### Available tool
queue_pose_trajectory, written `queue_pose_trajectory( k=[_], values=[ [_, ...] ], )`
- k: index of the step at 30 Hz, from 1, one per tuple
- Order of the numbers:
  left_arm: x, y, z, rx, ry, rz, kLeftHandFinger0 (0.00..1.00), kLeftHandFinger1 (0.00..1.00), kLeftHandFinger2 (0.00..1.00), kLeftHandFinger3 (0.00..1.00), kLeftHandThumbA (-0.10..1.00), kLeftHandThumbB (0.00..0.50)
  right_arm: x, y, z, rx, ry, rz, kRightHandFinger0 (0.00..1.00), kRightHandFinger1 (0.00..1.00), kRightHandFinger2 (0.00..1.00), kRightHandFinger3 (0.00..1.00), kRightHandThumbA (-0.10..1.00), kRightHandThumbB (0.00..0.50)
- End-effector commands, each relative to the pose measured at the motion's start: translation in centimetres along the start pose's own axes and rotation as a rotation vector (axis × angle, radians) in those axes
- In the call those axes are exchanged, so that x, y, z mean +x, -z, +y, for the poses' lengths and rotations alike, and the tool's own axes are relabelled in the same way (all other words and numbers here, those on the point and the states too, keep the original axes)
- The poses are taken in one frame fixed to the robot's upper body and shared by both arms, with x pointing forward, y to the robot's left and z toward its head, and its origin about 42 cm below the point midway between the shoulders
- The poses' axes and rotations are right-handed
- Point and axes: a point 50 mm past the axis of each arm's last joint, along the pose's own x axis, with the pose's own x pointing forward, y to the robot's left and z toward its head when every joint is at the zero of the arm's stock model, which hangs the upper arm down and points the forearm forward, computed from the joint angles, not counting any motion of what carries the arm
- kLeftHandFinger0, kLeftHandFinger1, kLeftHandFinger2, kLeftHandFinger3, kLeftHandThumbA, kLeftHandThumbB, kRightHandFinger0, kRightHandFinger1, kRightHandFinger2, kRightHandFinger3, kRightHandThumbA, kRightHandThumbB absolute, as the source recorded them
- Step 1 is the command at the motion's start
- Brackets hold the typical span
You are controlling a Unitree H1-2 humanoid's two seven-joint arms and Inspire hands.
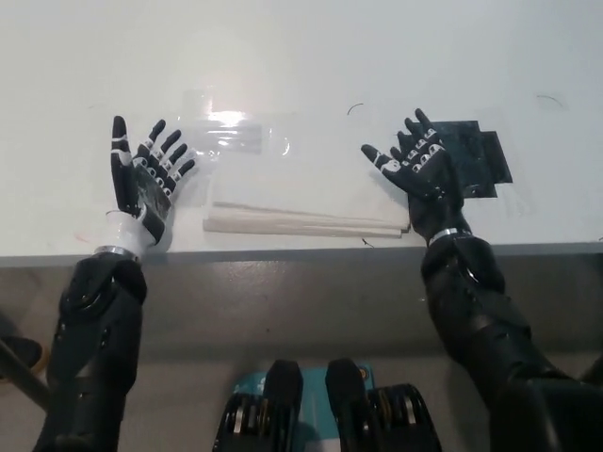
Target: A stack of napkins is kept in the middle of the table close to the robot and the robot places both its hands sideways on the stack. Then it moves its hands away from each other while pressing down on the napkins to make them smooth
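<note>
The stack of napkins (pixel 306 212) lies at the near table (pixel 311 56) edge, long axis left-right, between the left hand (pixel 141 184) and right hand (pixel 424 174), both spread, empty, the right nearer.

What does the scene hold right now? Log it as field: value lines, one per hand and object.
left hand: white-wristed left hand, open, fingers spread, left of the stack
right hand: black right hand, open, fingers spread, at the stack's right end
napkins: flat stack of white napkins near the table's front edge
table: white table
marker: black cross-shaped patch partly under the right hand
</note>
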Motion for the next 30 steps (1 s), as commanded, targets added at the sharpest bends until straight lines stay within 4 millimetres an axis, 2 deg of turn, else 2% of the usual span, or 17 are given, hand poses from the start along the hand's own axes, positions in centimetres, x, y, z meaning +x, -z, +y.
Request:
queue_pose_trajectory(
  k=[1,2,3,4,5,8,9,10,12,16,17,20,23,25,26,28,30],
  values=[
    [0.3,-2.8,-0.3,0.010,0.066,-0.051,1.00,1.00,1.00,1.00,1.00,0.338,-0.1,-0.9,-1.7,0.003,0.014,-0.058,1.00,1.00,1.00,1.00,1.00,0.201],
    [-0.1,-3.0,-0.4,0.016,0.077,-0.065,1.00,1.00,1.00,1.00,1.00,0.324,-0.1,-1.4,-1.7,-0.013,-0.004,-0.089,1.00,1.00,1.00,1.00,1.00,0.216],
    [-0.3,-3.1,-0.4,0.019,0.082,-0.070,1.00,1.00,1.00,1.00,1.00,0.324,-0.2,-1.6,-1.6,-0.020,-0.012,-0.101,1.00,1.00,1.00,1.00,1.00,0.325],
    [-1.0,-3.5,-0.6,0.056,0.109,-0.095,1.00,1.00,1.00,1.00,1.00,0.340,-0.4,-2.6,-1.2,-0.036,-0.059,-0.170,1.00,1.00,1.00,1.00,1.00,0.213],
    [-1.8,-3.9,-0.9,0.116,0.128,-0.124,1.00,1.00,1.00,1.00,1.00,0.335,-1.0,-3.9,-0.5,-0.063,-0.110,-0.240,1.00,1.00,1.00,1.00,1.00,0.192],
    [-4.5,-5.4,-2.4,0.247,0.176,-0.207,1.00,1.00,1.00,1.00,1.00,0.333,-3.5,-6.9,1.1,-0.131,-0.193,-0.376,1.00,1.00,1.00,1.00,1.00,0.222],
    [-6.0,-6.0,-3.1,0.302,0.207,-0.255,1.00,1.00,1.00,1.00,1.00,0.292,-5.1,-8.2,1.7,-0.149,-0.222,-0.437,1.00,1.00,1.00,1.00,1.00,0.230],
    [-6.5,-6.2,-3.3,0.319,0.218,-0.270,1.00,1.00,1.00,1.00,1.00,0.288,-5.7,-8.7,2.0,-0.155,-0.232,-0.456,1.00,1.00,1.00,1.00,1.00,0.230],
    [-9.3,-6.8,-4.2,0.380,0.271,-0.343,1.00,1.00,1.00,1.00,1.00,0.264,-9.2,-10.8,2.9,-0.191,-0.270,-0.541,1.00,1.00,1.00,1.00,1.00,0.268],
    [-14.7,-6.6,-5.2,0.439,0.336,-0.431,1.00,1.00,1.00,1.00,1.00,0.327,-15.6,-12.9,3.2,-0.249,-0.366,-0.687,1.00,1.00,1.00,1.00,1.00,0.296],
    [-15.0,-6.6,-5.2,0.437,0.338,-0.435,1.00,1.00,1.00,1.00,1.00,0.329,-15.9,-13.0,3.2,-0.252,-0.374,-0.695,1.00,1.00,1.00,1.00,1.00,0.297],
    [-18.4,-5.7,-5.3,0.455,0.352,-0.450,1.00,1.00,1.00,1.00,1.00,0.332,-19.5,-12.4,2.2,-0.262,-0.393,-0.706,1.00,1.00,1.00,1.00,1.00,0.315],
    [-21.7,-3.9,-4.1,0.471,0.338,-0.431,1.00,1.00,1.00,1.00,1.00,0.342,-22.2,-10.1,0.2,-0.271,-0.379,-0.649,1.00,1.00,1.00,1.00,1.00,0.286],
    [-22.9,-3.3,-3.7,0.463,0.334,-0.419,1.00,1.00,1.00,1.00,1.00,0.345,-23.0,-9.1,-0.6,-0.279,-0.347,-0.624,1.00,1.00,1.00,1.00,1.00,0.297],
    [-24.2,-2.6,-3.2,0.448,0.317,-0.379,1.00,1.00,1.00,1.00,1.00,0.388,-23.8,-7.9,-1.5,-0.282,-0.312,-0.601,1.00,1.00,1.00,1.00,1.00,0.309],
    [-25.3,-1.8,-2.8,0.437,0.300,-0.347,1.00,1.00,1.00,1.00,1.00,0.402,-24.6,-6.8,-2.6,-0.289,-0.296,-0.560,1.00,1.00,1.00,1.00,1.00,0.304],
    [-26.3,-1.0,-2.5,0.417,0.291,-0.326,1.00,1.00,1.00,1.00,1.00,0.371,-25.0,-5.7,-3.6,-0.287,-0.276,-0.512,1.00,1.00,1.00,1.00,1.00,0.314]
  ],
)
